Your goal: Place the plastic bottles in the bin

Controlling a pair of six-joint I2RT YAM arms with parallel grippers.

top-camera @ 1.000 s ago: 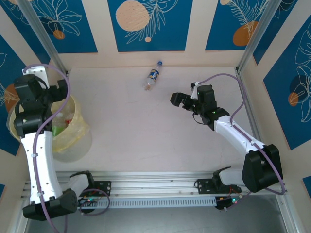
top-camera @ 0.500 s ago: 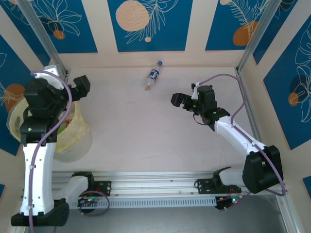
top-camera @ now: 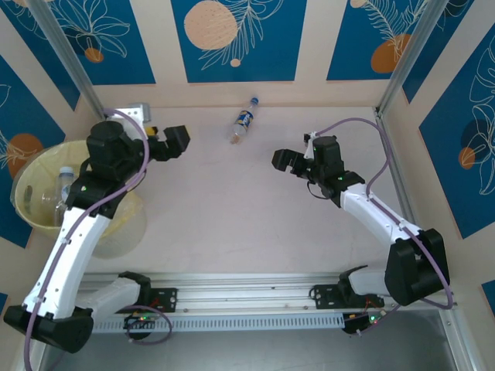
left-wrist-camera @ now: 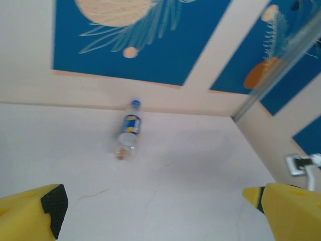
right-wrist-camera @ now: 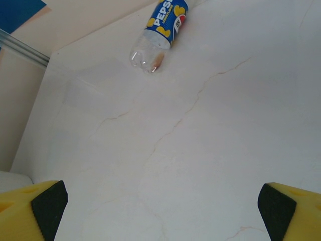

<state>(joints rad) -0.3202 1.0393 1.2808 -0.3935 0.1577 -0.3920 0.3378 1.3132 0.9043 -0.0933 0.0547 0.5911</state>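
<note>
A small clear plastic bottle [top-camera: 244, 124] with a blue cap and a blue label lies on its side at the far middle of the table [top-camera: 232, 216], close to the far wall, with its cap towards that wall. In the right wrist view the label reads "PEPSI" in white letters, with yellow shapes around them.

The large round pale-yellow translucent plastic bin [top-camera: 29, 171] stands at the left edge of the table. Clear bottles [top-camera: 60, 193] lie inside it, and the left arm passes over its right side.

The left gripper [top-camera: 167, 144] hangs to the left of the lone bottle and the right gripper [top-camera: 285, 161] to the right and nearer. Both are spread wide and hold nothing, well apart from the bottle.

The table is a pale, marble-like surface with thin brownish veins. The walls [top-camera: 313, 39] are cream with blue panels showing pale leaves and orange circles. Slanted aluminium posts [top-camera: 69, 58] stand in the far corners, and an aluminium rail [top-camera: 247, 284] runs along the near edge.
</note>
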